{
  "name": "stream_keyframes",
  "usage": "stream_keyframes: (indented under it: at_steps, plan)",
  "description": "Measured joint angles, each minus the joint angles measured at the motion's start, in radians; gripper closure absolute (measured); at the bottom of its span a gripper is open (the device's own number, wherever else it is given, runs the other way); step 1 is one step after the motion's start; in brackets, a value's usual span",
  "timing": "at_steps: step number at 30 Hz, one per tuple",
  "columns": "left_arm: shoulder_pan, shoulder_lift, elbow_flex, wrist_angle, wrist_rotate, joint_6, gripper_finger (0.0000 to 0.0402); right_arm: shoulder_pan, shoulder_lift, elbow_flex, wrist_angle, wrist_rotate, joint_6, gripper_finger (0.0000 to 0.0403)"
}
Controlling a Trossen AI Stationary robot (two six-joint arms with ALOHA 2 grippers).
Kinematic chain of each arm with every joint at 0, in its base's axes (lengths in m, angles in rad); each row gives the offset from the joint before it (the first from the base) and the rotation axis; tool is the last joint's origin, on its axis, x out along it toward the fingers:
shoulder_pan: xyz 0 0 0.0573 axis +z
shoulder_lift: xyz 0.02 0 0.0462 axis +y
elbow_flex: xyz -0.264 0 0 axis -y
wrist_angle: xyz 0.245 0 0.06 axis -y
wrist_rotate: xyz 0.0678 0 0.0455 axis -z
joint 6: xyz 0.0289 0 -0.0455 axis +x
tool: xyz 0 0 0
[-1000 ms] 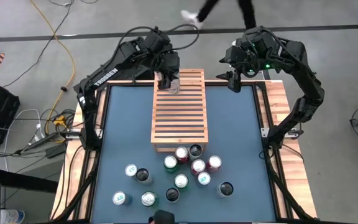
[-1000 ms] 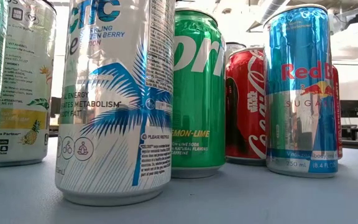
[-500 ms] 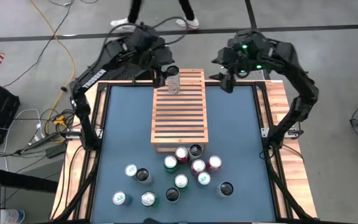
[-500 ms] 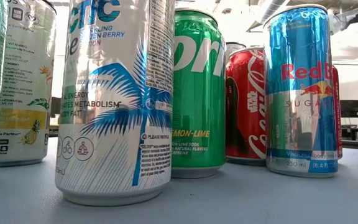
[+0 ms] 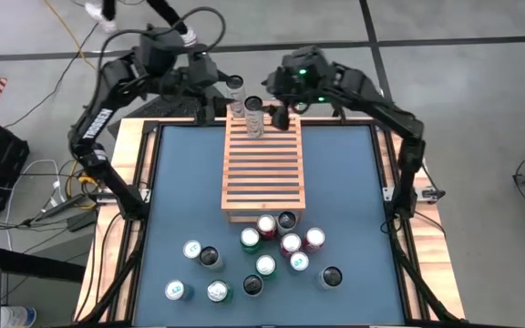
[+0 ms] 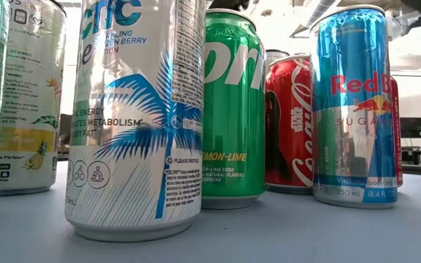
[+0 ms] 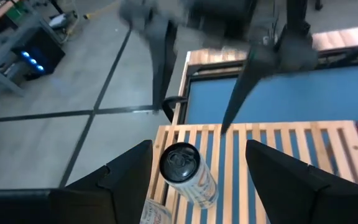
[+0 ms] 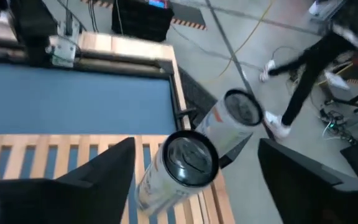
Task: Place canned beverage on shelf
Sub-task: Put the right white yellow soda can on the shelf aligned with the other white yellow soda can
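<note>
Here, two cans [image 5: 252, 117] upright on shelf [image 5: 263, 169] far end, left claw [image 7: 194, 163] released, right claw [image 8: 194, 163] spread around them.

Two matte-black, six-joint robot arms, the left arm [image 5: 98, 109] bearing white "TROSSEN" lettering, the right arm [image 5: 381, 96] showing a green indicator light.

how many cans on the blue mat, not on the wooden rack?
13 upright drink cans. Nine cluster off the slatted light-brown wooden rack's near end; four stand farther left. None seems hidden.
</note>
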Motion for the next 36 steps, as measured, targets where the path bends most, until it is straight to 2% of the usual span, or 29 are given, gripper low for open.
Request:
stream_keyframes:
  at_steps: [4,7,14,20,24,36]
  plan:
    - [0.000,-0.016,0.000,-0.013,0.000,-0.001,0.0155,0.004,0.041,-0.001,0.007,0.004,-0.029,0.0036]
    - [0.000,-0.016,0.000,-0.038,-0.001,0.001,0.0155,0.021,0.049,0.000,0.034,0.010,-0.053,0.0027]
    - [0.000,-0.015,0.000,-0.060,-0.006,0.014,0.0155,-0.005,0.069,0.002,0.070,0.003,0.007,0.0026]
    - [0.000,-0.015,0.000,-0.065,-0.012,0.006,0.0155,-0.050,0.102,0.001,0.066,-0.064,0.069,0.0026]
    - [0.001,-0.015,0.000,-0.088,-0.019,0.007,0.0155,-0.050,0.119,0.001,0.074,-0.107,0.073,0.0026]
    - [0.001,-0.015,0.000,-0.105,-0.021,0.022,0.0155,-0.068,0.138,0.000,0.039,-0.130,0.073,0.0035]
